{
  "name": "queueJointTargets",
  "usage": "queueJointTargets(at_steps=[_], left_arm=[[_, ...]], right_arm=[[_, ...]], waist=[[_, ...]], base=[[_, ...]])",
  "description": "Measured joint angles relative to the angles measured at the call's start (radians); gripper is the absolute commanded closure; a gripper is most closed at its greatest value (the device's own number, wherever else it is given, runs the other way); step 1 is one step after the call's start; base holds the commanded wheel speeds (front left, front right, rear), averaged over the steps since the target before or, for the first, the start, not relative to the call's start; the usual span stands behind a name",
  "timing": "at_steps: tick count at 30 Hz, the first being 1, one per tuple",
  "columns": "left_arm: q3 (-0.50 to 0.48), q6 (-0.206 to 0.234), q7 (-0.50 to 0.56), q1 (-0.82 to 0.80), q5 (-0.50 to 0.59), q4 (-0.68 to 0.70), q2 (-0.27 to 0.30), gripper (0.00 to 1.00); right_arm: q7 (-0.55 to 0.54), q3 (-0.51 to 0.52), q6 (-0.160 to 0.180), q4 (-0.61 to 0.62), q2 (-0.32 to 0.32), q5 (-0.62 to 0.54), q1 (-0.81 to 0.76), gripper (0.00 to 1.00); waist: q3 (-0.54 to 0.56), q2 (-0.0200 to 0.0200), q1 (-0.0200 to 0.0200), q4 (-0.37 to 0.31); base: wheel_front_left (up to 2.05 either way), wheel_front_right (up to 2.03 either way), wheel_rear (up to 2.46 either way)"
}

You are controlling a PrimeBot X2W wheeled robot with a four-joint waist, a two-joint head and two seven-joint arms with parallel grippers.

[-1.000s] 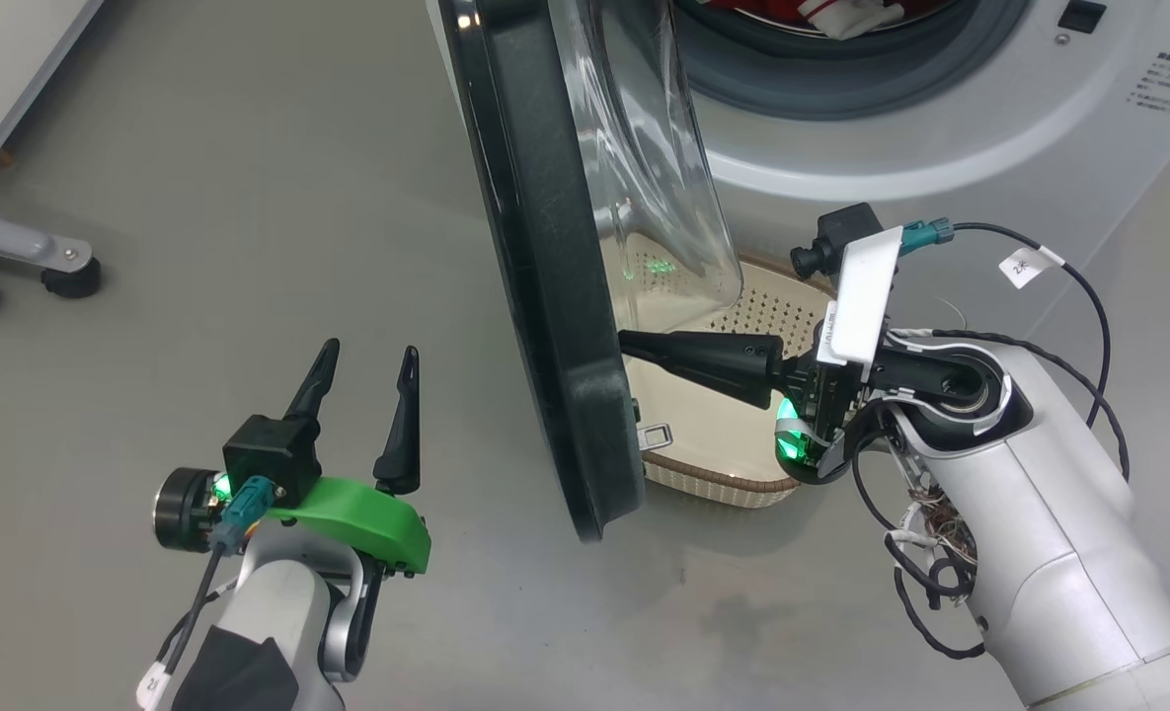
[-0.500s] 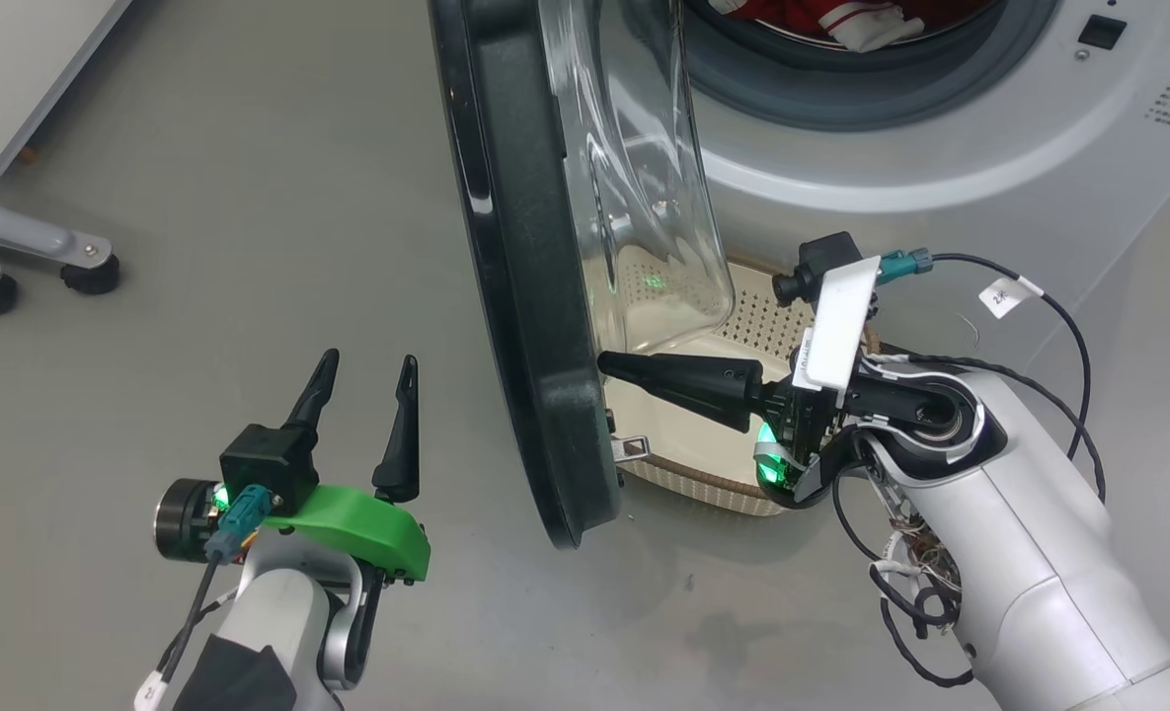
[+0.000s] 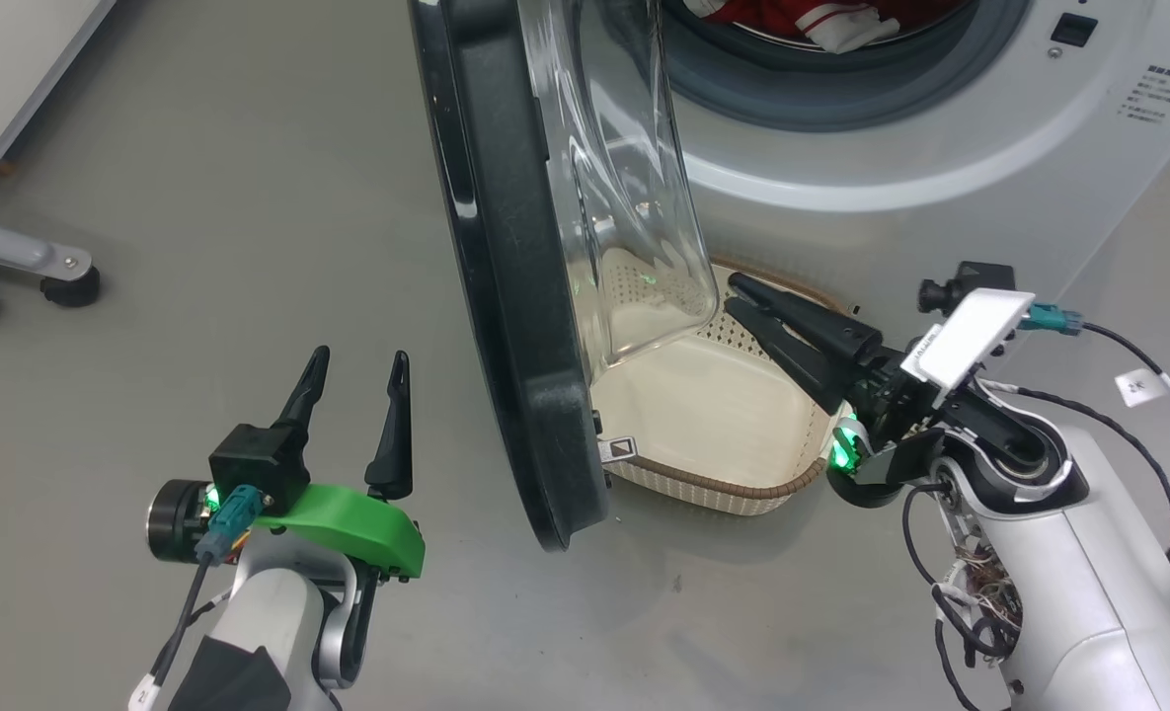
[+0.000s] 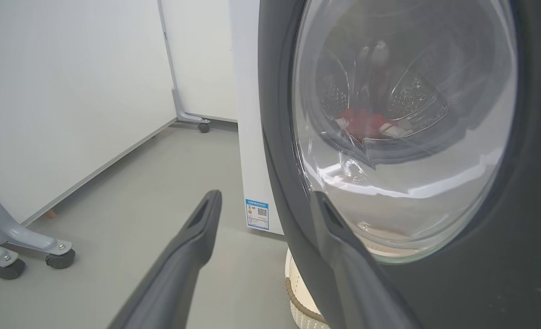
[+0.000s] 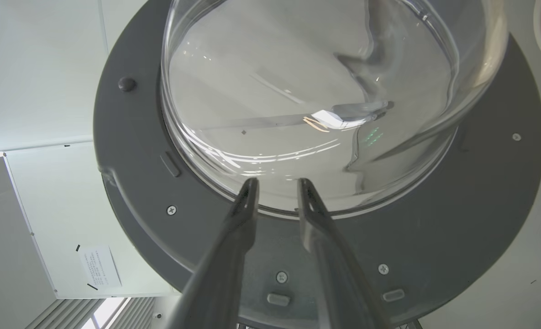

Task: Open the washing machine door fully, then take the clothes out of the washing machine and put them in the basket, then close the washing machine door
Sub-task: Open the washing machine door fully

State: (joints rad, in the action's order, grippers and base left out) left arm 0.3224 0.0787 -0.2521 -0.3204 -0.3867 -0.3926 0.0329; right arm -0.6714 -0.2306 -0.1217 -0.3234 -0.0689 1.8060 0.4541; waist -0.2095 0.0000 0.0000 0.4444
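The washing machine door (image 3: pixel 506 276) stands swung out, edge-on, its black frame toward me and its glass bowl (image 3: pixel 624 197) facing the white washing machine (image 3: pixel 891 178). Red and white clothes (image 3: pixel 802 15) lie in the drum. Through the door glass (image 4: pixel 402 137) the clothes (image 4: pixel 366 125) show too. The cream basket (image 3: pixel 713 484) sits on the floor below the door. My right gripper (image 3: pixel 735 294) hovers over the basket near the bowl, fingers slightly apart and empty. It points at the door's inner side (image 5: pixel 128 151), tips (image 5: pixel 277 183) parted. My left gripper (image 3: pixel 360 357) is open, left of the door (image 4: pixel 526 183).
Grey wheeled stand legs (image 3: pixel 12 267) and a white panel stand at the far left. The same legs (image 4: pixel 23 246) are at the left wrist view's lower left. Bare grey floor lies between my left arm and the door. The washer's side carries a blue label (image 4: pixel 257 214).
My right gripper has pulled back from the door's inner frame, swung right over the basket and parted its fingers. The door stands a little wider. The left gripper has not changed.
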Motion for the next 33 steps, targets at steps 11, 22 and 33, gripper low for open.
queueJointTargets(at_steps=[11, 22, 33], left_arm=[[-0.016, 0.006, 0.0, 0.018, 0.0, 0.003, 0.0, 0.0], [-0.008, 0.006, 0.0, 0.02, 0.0, -0.004, 0.0, 0.0], [-0.005, 0.009, 0.0, 0.049, 0.002, -0.02, 0.002, 0.0]], right_arm=[[0.265, 0.056, 0.0, 0.103, -0.067, -0.292, -0.106, 0.0], [0.61, -0.011, 0.0, 0.162, -0.174, -0.755, -0.158, 0.0], [0.956, -0.08, 0.02, 0.135, -0.235, -1.16, -0.213, 0.0]], waist=[[0.015, 0.0, 0.0, -0.029], [0.036, 0.0, 0.0, -0.046], [0.077, 0.0, 0.0, -0.063]], base=[[0.0, 0.0, 0.0], [0.0, 0.0, 0.0], [0.0, 0.0, 0.0]])
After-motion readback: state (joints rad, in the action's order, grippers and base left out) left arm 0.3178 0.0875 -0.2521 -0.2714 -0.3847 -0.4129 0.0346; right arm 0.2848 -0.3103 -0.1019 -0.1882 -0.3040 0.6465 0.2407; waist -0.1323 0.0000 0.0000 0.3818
